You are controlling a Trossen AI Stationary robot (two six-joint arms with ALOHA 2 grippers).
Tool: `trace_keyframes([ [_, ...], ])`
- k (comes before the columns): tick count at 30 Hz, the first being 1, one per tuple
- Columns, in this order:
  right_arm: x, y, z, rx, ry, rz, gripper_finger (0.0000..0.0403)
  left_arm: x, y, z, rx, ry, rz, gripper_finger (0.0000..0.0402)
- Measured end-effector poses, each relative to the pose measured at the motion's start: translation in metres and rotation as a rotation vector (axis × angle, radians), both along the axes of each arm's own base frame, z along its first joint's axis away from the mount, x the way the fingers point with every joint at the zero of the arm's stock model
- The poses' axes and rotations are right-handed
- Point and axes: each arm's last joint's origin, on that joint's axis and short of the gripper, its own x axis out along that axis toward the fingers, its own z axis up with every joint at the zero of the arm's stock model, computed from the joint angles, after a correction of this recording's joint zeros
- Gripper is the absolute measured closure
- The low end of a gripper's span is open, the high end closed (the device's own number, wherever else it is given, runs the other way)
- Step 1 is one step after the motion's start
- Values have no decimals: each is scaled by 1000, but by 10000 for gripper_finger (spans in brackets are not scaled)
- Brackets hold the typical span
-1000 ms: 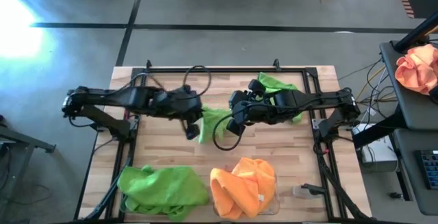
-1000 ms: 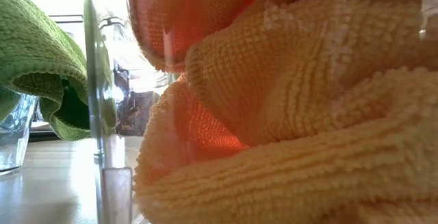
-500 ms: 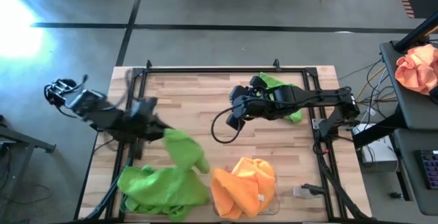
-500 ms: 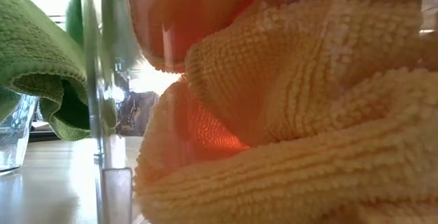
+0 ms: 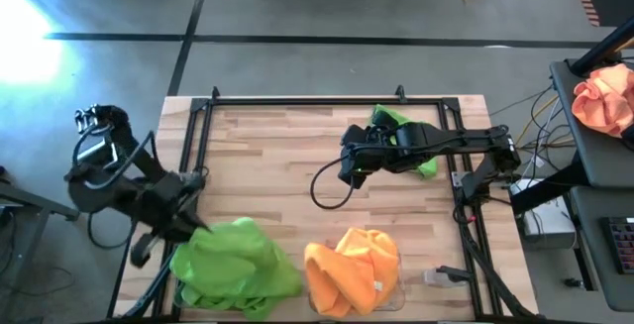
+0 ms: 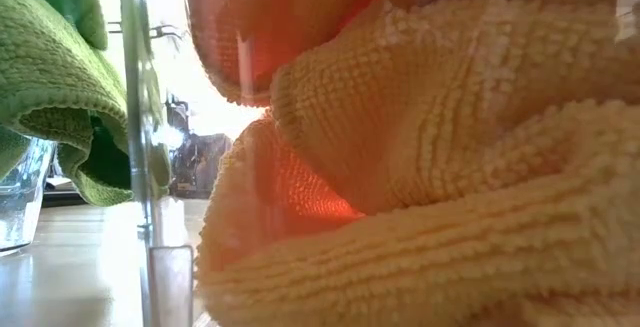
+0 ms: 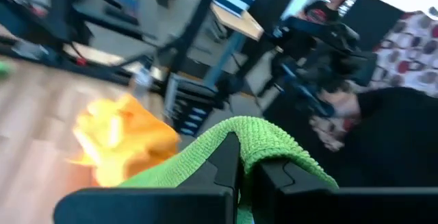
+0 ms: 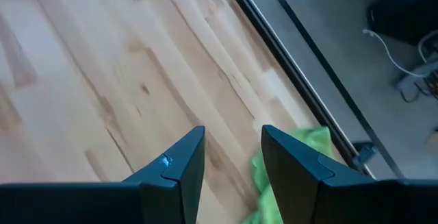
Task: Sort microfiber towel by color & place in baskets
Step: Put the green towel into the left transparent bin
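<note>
My left gripper (image 5: pixel 194 229) is at the table's near-left corner, shut on a lime green microfiber towel (image 5: pixel 238 237) over the green pile (image 5: pixel 233 274). That pile hides the left basket. Orange towels (image 5: pixel 352 270) fill the right clear basket (image 5: pixel 399 276) and take up most of the low view (image 6: pixel 420 167), beside the basket's clear wall (image 6: pixel 135 117). My right gripper (image 8: pixel 233 148) is open above bare wood at mid-table (image 5: pixel 349 170). Another green towel (image 5: pixel 404 141) lies flat on the table under the right arm. My left gripper pinches a fold of the green towel (image 7: pixel 263 136) between its two fingers, and the cloth bulges over the fingertips (image 7: pixel 229 162). The fingers come slanting down from the table's left side. The towel's far part (image 5: pixel 253 250) meets the green pile; whether it rests there I cannot tell.
A black metal frame (image 5: pixel 297 101) runs round the table's edges. A peach-orange cloth bundle (image 5: pixel 604 96) sits on a stand off the table to the right. A person's hand (image 7: pixel 342 111) shows in the room beyond. Bare wood (image 5: pixel 267 156) spans the middle of the table.
My left arm has swung from mid-table toward the near-left corner, carrying the green towel from the table's centre to above the green pile. The towel left the wood and now sits bunched over the pile. My right gripper has stayed near mid-table.
</note>
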Motion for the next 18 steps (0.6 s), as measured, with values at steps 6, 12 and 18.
trace_keyframes([
  [6, -8, -1, -3, 0, 81, -22, 262, 2, -20, -7, -69, 70, -1, 401],
  [12, -14, 0, -5, 45, 115, -59, 268, 9, -28, -25, -81, 198, 118, 401],
  [18, -15, 5, -7, 142, 139, -30, 267, 15, -45, -52, -125, 396, 226, 401],
])
